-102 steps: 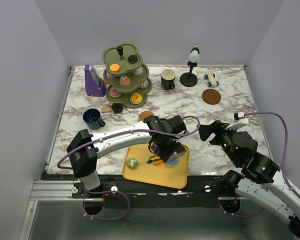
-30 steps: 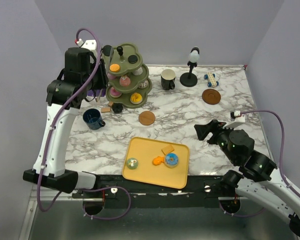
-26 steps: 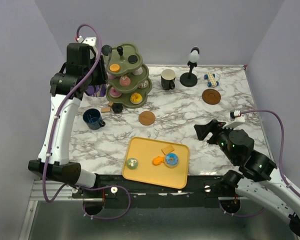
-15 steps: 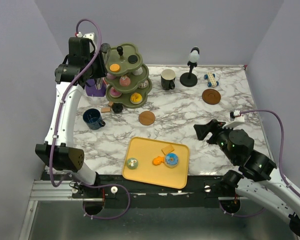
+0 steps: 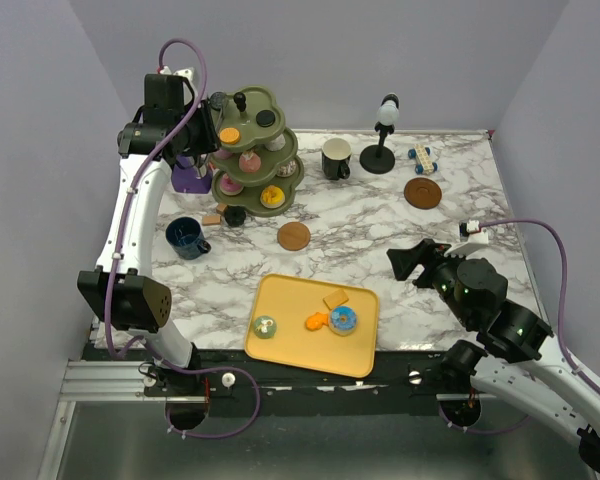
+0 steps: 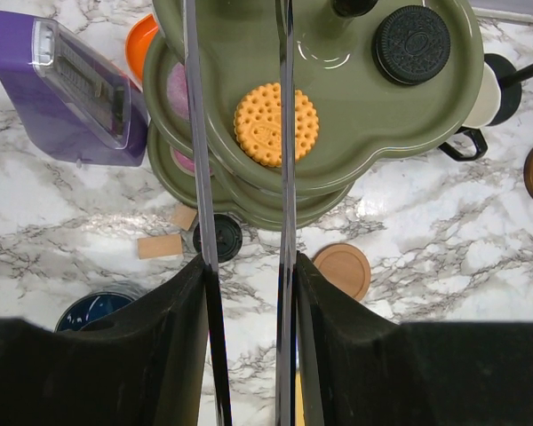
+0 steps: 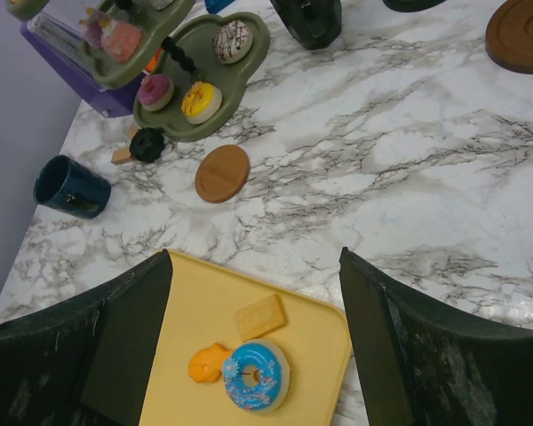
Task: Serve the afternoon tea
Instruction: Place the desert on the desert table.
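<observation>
step: round dark biscuit (image 6: 276,125) for top of olive-green three-tier stand (image 6: 382,106) being lined up | left gripper (image 5: 206,104) closed on biscuit, being held above stand | right gripper (image 7: 256,257) wide, empty | next: prob careful descent, release

White arm links (image 5: 128,215), black joints (image 5: 130,300), looping purple cables (image 5: 520,222), green lights (image 5: 450,290), black right end effector (image 7: 255,257)
</observation>
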Robot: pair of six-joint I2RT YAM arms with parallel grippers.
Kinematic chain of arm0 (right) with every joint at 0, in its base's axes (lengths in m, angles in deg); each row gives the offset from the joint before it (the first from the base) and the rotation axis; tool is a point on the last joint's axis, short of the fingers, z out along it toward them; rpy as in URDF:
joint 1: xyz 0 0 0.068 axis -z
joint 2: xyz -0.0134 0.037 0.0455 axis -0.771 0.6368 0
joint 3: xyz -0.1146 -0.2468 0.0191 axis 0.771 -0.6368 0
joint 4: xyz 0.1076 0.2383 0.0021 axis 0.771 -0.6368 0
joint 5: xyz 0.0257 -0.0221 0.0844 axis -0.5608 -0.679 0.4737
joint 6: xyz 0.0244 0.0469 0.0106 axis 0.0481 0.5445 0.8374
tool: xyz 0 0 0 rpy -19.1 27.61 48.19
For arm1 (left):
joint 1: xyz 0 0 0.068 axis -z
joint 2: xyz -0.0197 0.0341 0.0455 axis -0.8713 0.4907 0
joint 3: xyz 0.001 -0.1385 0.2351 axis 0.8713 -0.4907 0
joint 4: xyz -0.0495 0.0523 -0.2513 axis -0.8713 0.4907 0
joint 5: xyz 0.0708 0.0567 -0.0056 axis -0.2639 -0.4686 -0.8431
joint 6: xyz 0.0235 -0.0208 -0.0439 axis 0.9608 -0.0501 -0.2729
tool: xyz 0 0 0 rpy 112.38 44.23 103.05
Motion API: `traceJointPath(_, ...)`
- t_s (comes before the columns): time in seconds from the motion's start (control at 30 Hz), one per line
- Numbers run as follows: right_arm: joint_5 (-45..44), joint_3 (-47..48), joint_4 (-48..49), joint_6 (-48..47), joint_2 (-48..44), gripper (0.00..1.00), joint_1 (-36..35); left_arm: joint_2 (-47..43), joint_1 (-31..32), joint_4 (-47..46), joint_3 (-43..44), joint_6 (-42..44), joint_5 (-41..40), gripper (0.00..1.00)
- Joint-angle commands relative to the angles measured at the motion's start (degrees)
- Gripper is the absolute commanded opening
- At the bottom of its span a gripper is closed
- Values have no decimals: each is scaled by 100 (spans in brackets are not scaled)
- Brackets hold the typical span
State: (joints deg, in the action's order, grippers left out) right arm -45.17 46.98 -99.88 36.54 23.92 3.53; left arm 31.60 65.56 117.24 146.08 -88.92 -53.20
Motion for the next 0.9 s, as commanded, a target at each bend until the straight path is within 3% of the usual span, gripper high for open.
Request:
traceJointPath(0.0,59,-84,113,-59,-48,84,-11,-22,-29,-264,-74,-32,215,42)
traceJointPath(0.37,-6,-110,87,-49,-97,84,-11,144,-29,-107,-5,24,120,45)
traceJointPath(0.87,-20,-109,87,-47,-70,84,-10,42,-29,-108,-143,41,230,59)
